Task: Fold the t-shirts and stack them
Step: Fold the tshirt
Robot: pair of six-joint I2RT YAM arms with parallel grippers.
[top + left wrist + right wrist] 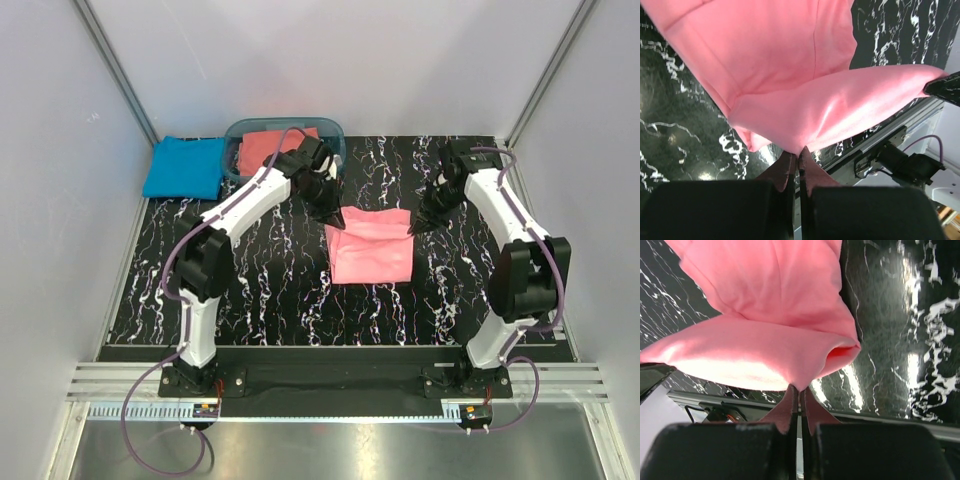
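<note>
The pink t-shirt [372, 255] lies partly folded on the black marbled table [260, 300], reaching from the two grippers back toward the arm bases. The left gripper [796, 156] has its jaws closed, pinching one far corner of the shirt; the cloth bulges directly ahead of its fingertips. The right gripper [798, 392] has its jaws closed, pinching the other far corner at a rolled fold. The far edge spans between both grips, raised off the table. Beyond the left gripper, a clear tub [335, 130] holds a coral-red t-shirt [265, 150]. Just left of the tub, well apart from both grippers, a blue t-shirt [185, 167] lies folded flat.
</note>
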